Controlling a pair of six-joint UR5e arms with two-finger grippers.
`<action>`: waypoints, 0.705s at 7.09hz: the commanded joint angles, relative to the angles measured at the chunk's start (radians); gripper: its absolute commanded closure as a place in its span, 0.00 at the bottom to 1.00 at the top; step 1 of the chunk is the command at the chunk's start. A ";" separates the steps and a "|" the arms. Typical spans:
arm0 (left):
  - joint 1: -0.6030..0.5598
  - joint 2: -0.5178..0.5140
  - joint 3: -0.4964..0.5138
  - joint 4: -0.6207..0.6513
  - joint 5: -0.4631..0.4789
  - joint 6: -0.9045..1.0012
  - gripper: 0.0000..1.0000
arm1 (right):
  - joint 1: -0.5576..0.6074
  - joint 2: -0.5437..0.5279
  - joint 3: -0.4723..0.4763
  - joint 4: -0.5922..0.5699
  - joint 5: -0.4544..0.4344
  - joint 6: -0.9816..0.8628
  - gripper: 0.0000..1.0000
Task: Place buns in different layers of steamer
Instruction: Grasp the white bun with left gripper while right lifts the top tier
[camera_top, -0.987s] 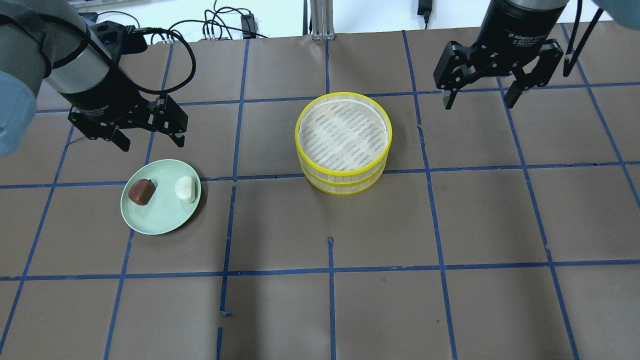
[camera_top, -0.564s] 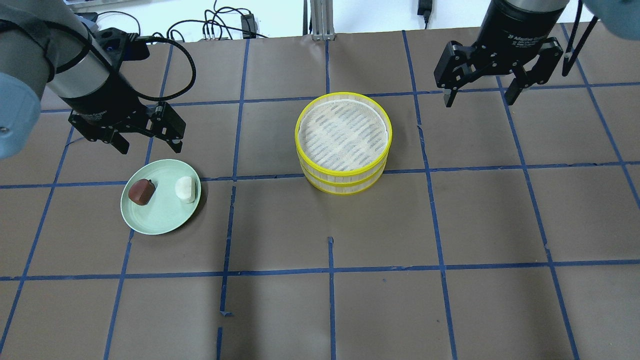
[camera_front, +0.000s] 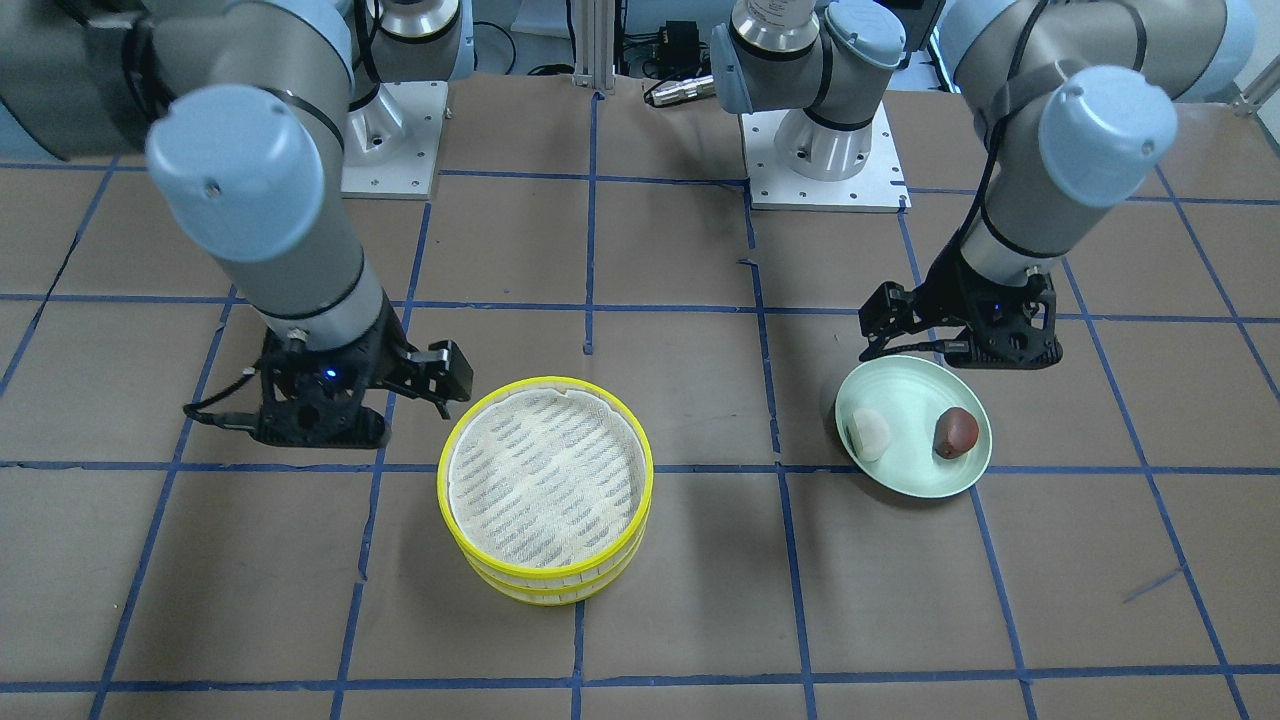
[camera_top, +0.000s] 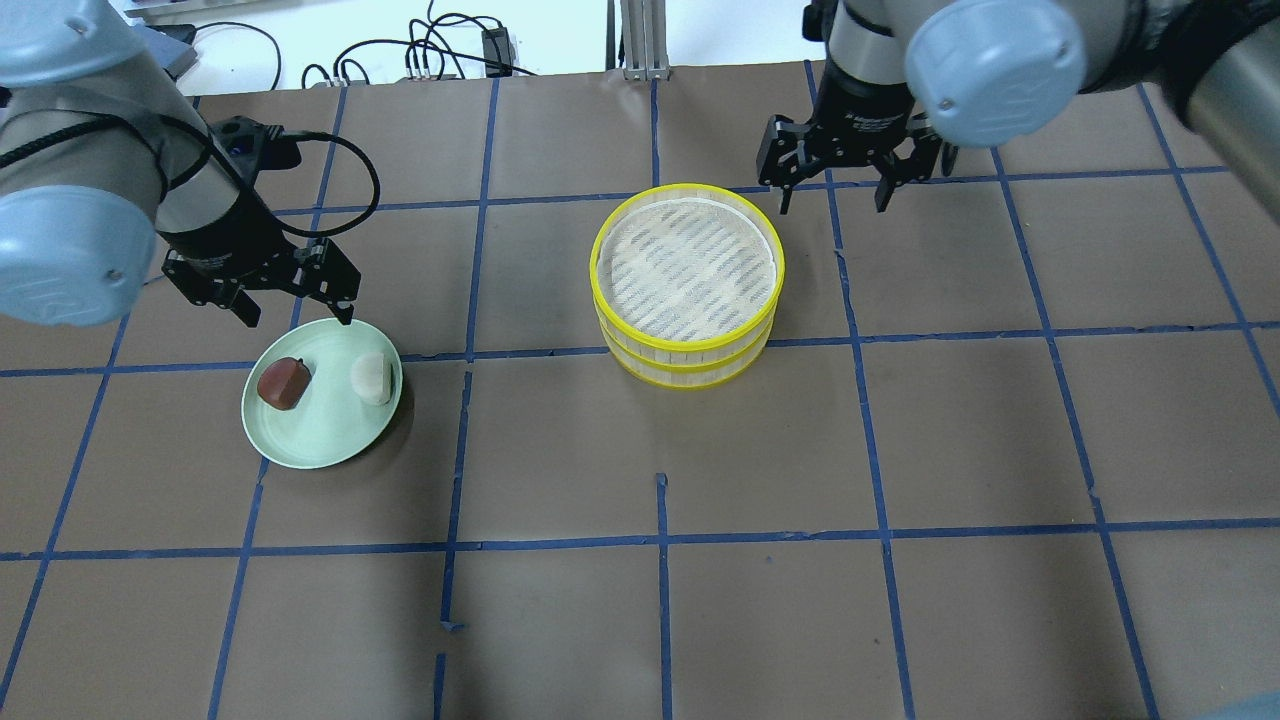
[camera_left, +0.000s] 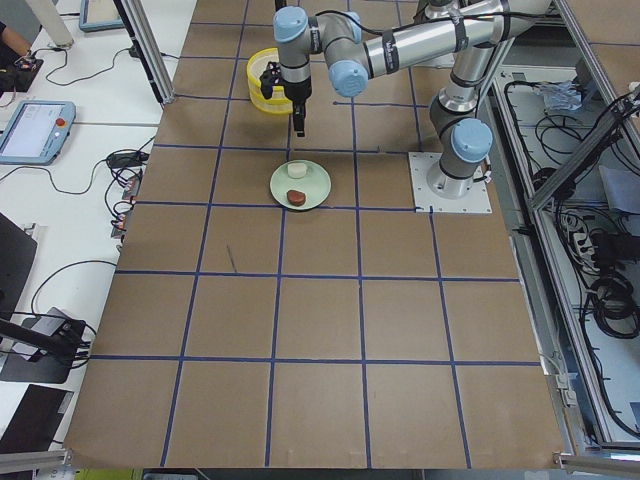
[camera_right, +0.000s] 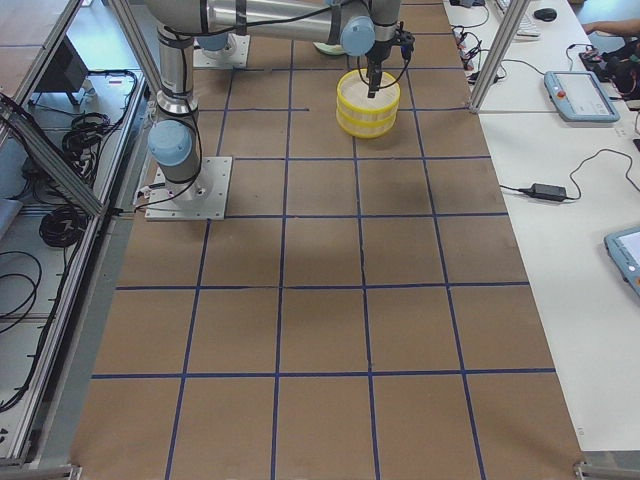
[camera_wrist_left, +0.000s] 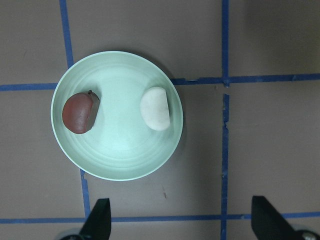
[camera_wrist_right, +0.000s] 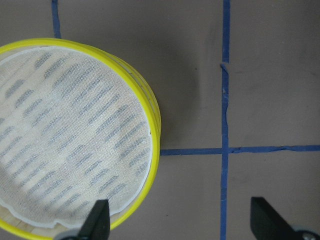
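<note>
Seen from overhead, we locate the reddish-brown bun (camera_top: 282, 383) at 9 o'clock and the white bun (camera_top: 371, 378) at 3 o'clock on the green plate (camera_top: 320, 435), with the stacked steamer layers (camera_top: 690, 357) well apart at 3 o'clock, while the left gripper (camera_top: 297, 318) points down at the plate's 12 o'clock edge and the right gripper (camera_top: 833, 204) at the stack's 2 o'clock, both spread wide and empty.

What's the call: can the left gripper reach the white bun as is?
Probably yes. The left gripper hangs open close by the plate; the white bun lies uncovered, apart from the brown bun, with nothing between it and the gripper.
</note>
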 joint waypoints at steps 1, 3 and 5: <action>0.004 -0.152 -0.018 0.122 0.001 -0.006 0.01 | 0.016 0.083 0.071 -0.163 0.002 0.014 0.03; 0.004 -0.187 -0.075 0.150 0.001 -0.011 0.13 | 0.014 0.104 0.095 -0.184 0.000 0.016 0.49; 0.004 -0.188 -0.147 0.228 0.003 -0.011 0.35 | 0.014 0.103 0.095 -0.179 -0.001 0.016 0.83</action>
